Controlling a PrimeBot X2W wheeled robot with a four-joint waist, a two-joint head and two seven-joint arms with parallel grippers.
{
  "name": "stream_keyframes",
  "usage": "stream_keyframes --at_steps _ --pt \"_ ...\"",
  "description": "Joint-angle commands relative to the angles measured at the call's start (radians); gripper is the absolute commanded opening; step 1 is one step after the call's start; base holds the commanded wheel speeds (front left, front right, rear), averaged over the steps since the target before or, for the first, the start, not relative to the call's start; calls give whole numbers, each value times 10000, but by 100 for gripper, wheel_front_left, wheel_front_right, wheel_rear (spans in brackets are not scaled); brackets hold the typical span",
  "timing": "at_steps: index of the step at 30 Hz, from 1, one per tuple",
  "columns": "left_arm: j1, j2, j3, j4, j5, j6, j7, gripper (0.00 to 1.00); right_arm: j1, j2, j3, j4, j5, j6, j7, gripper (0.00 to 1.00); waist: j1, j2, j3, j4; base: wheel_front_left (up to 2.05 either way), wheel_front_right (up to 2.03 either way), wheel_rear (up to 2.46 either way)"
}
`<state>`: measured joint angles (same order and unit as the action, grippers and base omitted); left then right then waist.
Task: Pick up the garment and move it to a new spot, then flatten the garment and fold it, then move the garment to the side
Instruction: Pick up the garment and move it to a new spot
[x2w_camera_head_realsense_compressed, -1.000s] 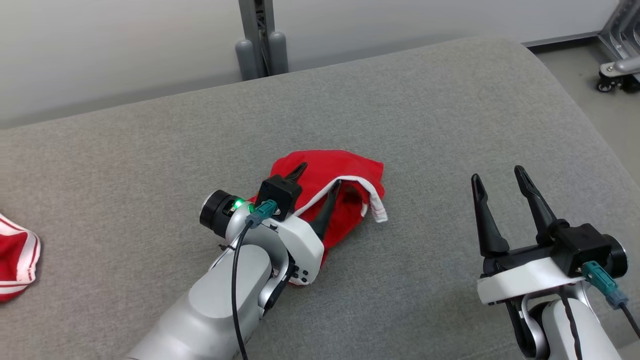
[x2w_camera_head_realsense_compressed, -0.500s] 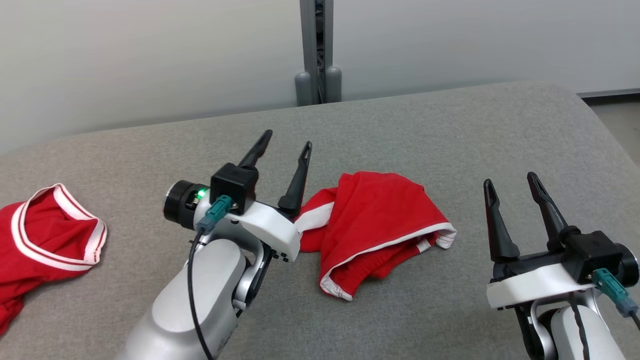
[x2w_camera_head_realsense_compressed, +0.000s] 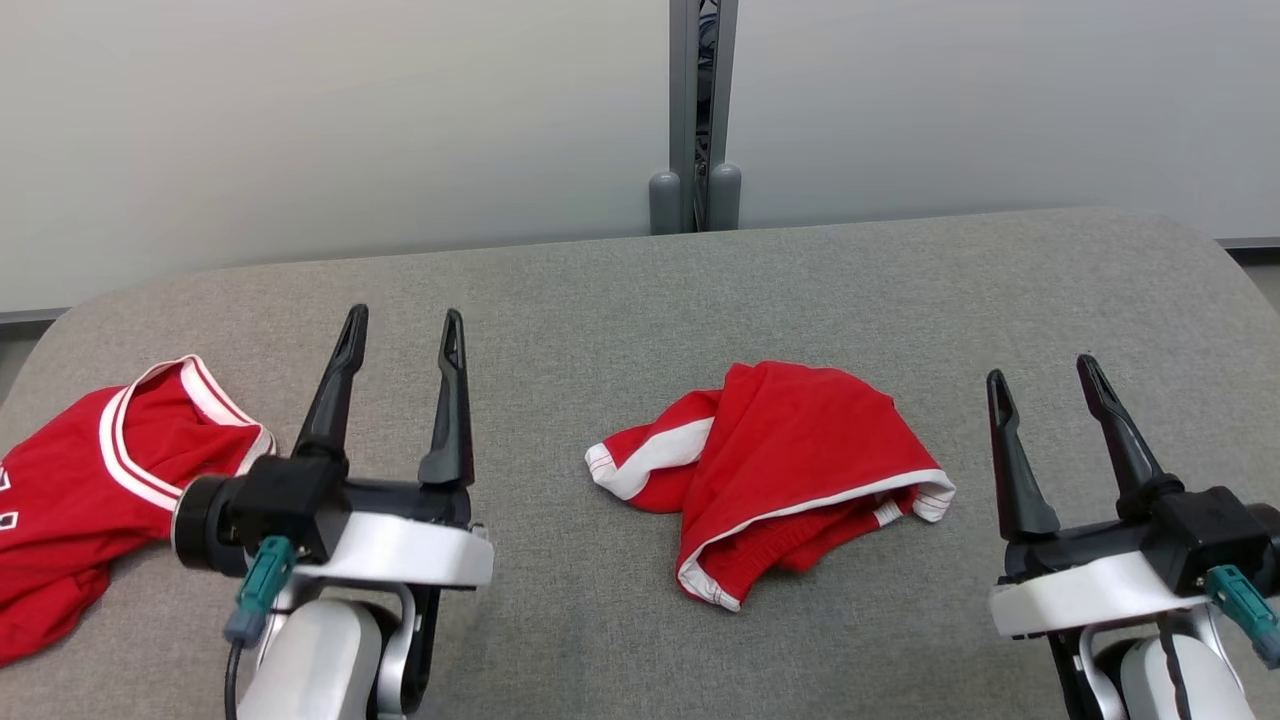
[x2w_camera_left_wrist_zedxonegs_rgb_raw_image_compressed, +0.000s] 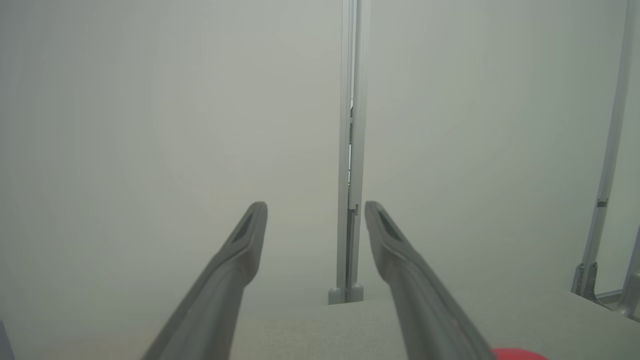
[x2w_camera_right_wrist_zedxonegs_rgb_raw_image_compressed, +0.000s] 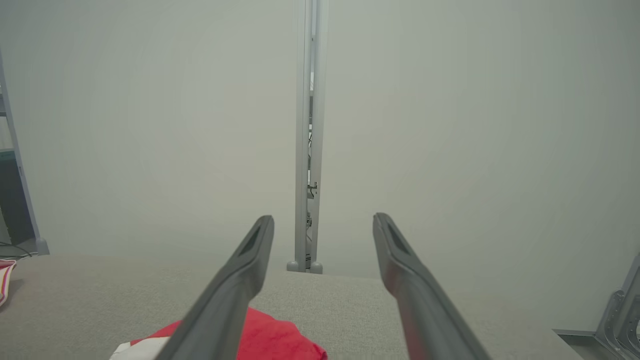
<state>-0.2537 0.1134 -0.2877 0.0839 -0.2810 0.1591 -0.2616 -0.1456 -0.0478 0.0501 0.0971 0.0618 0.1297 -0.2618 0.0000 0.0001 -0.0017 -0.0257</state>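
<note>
Head view: garment (x2w_camera_head_realsense_compressed: 790, 470) between wide left claw (x2w_camera_head_realsense_compressed: 403, 317) and wide right claw (x2w_camera_head_realsense_compressed: 1041, 371), untouched.

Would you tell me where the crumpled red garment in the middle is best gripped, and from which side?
Probably the white-trimmed hem at the right corner of the garment: it lies exposed, folded outward. Come from the right with the open right gripper, which sits nearer.
</note>
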Motion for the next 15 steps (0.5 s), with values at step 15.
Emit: stream_keyframes --at_steps 15 --pt "1776 -618 1080 -376 739 -1192 -33 100 479 -55 -206 373 93 20 -63 100 0 -1 120 -178 0 0 0"
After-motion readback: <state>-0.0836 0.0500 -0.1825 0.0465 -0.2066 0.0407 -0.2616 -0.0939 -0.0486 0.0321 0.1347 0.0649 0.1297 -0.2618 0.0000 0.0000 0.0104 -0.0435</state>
